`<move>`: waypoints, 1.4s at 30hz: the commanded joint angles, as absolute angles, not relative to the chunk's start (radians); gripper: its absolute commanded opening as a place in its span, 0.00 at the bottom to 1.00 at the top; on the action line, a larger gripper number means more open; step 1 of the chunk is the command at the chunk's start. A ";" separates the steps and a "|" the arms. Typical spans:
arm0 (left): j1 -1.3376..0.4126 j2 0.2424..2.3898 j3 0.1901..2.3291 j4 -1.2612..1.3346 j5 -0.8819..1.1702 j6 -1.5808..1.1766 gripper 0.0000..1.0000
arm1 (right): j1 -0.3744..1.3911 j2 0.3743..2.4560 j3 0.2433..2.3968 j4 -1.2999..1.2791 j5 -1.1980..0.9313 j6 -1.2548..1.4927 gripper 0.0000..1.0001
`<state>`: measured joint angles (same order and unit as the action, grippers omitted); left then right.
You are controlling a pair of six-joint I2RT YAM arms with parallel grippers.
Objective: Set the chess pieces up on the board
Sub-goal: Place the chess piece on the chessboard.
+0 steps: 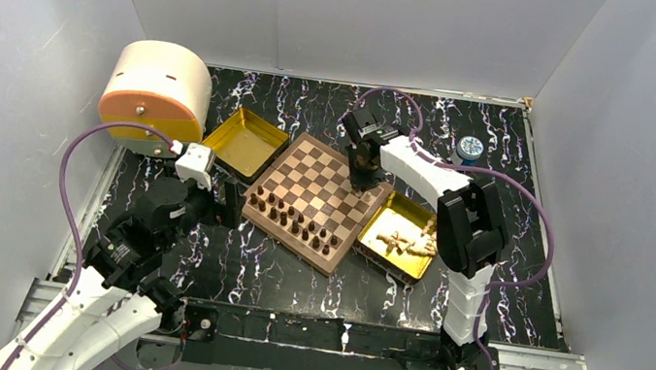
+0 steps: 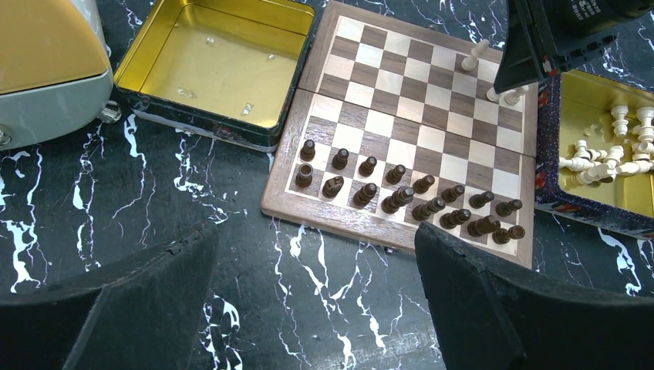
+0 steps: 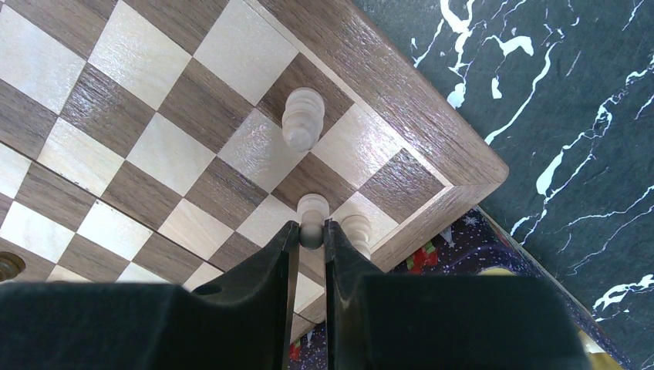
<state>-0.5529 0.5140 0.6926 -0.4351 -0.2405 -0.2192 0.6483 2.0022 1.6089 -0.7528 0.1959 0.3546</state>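
As the dark set (image 2: 396, 173) is already ranked in two full rows of eight along the near edge of the board (image 2: 401, 92), that half is judged done. Of the light set, only three pieces are seen on the board, all grouped at its far right corner. A free pawn (image 3: 302, 119) is stood one square in, and a rim piece (image 3: 356, 230) is stood beside the edge. A held piece (image 3: 311, 210) is clamped between the jaws of the right gripper (image 3: 311, 231). The spare light pieces (image 2: 609, 154) are left lying in the gold tray (image 2: 594, 100) against the board's right side, so about thirteen placements are judged outstanding. The left gripper (image 2: 315, 239) is held wide apart and empty, off the board's near edge.
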 commanded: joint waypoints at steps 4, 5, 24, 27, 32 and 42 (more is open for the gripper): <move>-0.557 0.503 0.682 -0.435 -0.262 -0.210 0.95 | 0.640 2.009 1.658 -0.738 0.208 0.350 0.25; -0.557 0.504 0.683 -0.435 -0.262 -0.210 0.95 | 0.640 2.012 1.658 -0.738 0.209 0.350 0.25; -0.557 0.504 0.683 -0.435 -0.263 -0.210 0.95 | 0.636 2.029 1.663 -0.732 0.187 0.354 0.25; -0.557 0.505 0.683 -0.434 -0.264 -0.210 0.95 | 0.635 2.029 1.664 -0.729 0.184 0.354 0.26; -0.557 0.503 0.683 -0.434 -0.264 -0.210 0.95 | 0.636 2.034 1.666 -0.726 0.175 0.356 0.27; -0.557 0.502 0.682 -0.435 -0.265 -0.209 0.95 | 0.634 2.038 1.670 -0.723 0.178 0.360 0.27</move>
